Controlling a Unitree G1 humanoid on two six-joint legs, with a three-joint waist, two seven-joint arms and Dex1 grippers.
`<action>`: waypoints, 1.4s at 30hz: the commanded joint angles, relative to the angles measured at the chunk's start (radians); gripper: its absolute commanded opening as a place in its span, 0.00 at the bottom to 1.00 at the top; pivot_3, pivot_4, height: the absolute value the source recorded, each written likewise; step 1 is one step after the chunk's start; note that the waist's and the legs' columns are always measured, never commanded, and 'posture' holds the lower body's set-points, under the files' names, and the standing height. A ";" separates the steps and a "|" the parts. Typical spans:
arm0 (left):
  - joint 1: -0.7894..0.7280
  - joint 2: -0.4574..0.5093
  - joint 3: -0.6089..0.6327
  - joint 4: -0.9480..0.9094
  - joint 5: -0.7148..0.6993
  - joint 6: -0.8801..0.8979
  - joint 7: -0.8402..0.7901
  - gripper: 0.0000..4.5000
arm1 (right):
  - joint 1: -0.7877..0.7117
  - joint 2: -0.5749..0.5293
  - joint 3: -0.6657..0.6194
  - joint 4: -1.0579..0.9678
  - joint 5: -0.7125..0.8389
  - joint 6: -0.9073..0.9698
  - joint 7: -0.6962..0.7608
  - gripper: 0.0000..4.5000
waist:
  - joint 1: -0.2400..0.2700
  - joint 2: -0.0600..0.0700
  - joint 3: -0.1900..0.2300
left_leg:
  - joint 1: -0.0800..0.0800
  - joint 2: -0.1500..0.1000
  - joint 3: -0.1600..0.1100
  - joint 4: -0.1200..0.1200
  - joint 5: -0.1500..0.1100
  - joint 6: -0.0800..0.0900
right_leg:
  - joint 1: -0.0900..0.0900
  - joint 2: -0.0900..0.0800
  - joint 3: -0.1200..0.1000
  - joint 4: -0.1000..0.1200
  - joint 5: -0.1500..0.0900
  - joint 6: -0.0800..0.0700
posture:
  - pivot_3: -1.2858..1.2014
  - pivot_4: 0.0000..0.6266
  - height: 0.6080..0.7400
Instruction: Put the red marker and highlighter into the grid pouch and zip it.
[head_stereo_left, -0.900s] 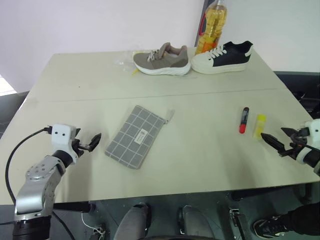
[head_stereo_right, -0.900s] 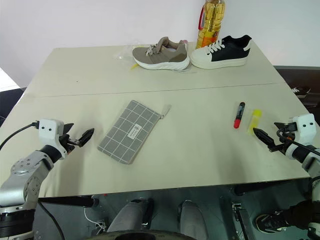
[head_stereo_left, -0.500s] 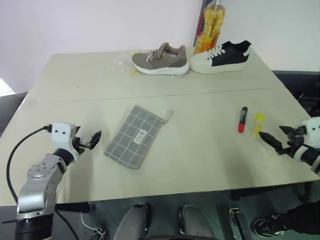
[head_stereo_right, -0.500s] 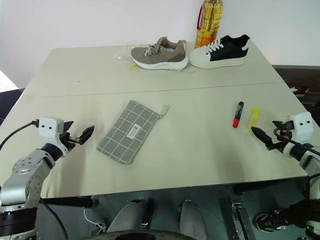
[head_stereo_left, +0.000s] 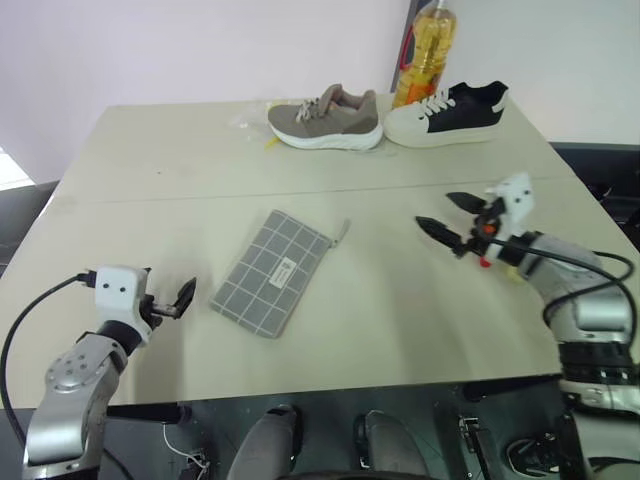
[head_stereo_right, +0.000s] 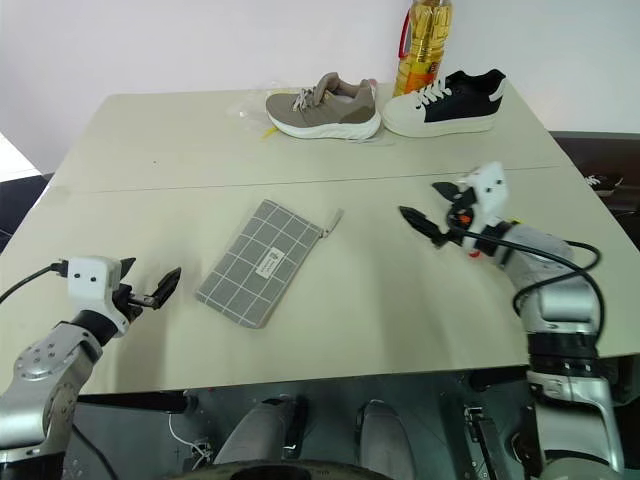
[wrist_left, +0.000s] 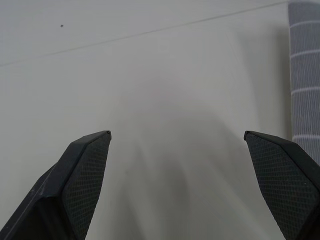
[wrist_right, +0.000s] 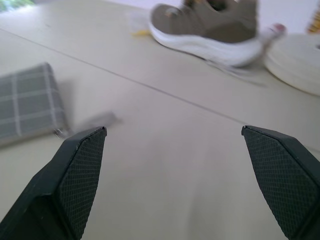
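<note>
The grey grid pouch lies flat in the middle of the table, its zipper pull toward the far right corner. My right gripper hovers open right of the pouch, pointing left toward it. Just behind its fingers the red marker's cap end peeks out; its barrel and most of the highlighter are hidden by that hand and arm. My left gripper stands open near the front left, a short gap left of the pouch, and the pouch's edge shows in the left wrist view. The right wrist view shows the pouch at its left edge.
A brown sneaker, a black-and-white sneaker and a bottle of yellow oil stand along the far edge of the table. A crumpled clear wrapper lies beside the brown sneaker.
My right gripper has swung from the table's right edge inward and up, over the marker and highlighter, now pointing toward the pouch. The left gripper has drawn slightly back toward the near edge.
</note>
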 joint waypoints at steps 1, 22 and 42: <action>0.054 0.010 0.033 -0.090 0.002 -0.039 -0.016 1.00 | -0.081 0.068 0.113 0.006 -0.054 0.009 -0.012 0.80 | -0.002 0.000 0.000 | 0.000 0.000 0.000 0.000 0.000 0.000 | -0.001 0.000 0.000 0.000 0.000 0.000 | 0.52 0.24 0.99; 0.181 0.168 -0.238 -0.145 0.296 -0.221 -0.174 1.00 | -0.372 0.455 0.366 0.588 -0.350 -0.144 -0.187 0.01 | -0.009 0.001 0.000 | 0.000 -0.001 0.000 -0.002 0.001 -0.002 | -0.010 0.001 0.001 0.005 0.002 -0.002 | 0.52 0.24 0.99; -0.061 0.189 -0.466 0.064 0.565 -0.502 -0.142 1.00 | -0.361 0.503 0.357 0.631 -0.408 -0.125 -0.199 0.01 | -0.026 0.002 -0.001 | 0.008 -0.001 0.000 -0.004 0.002 -0.003 | -0.008 0.002 0.002 0.015 0.004 0.002 | 0.52 0.24 0.99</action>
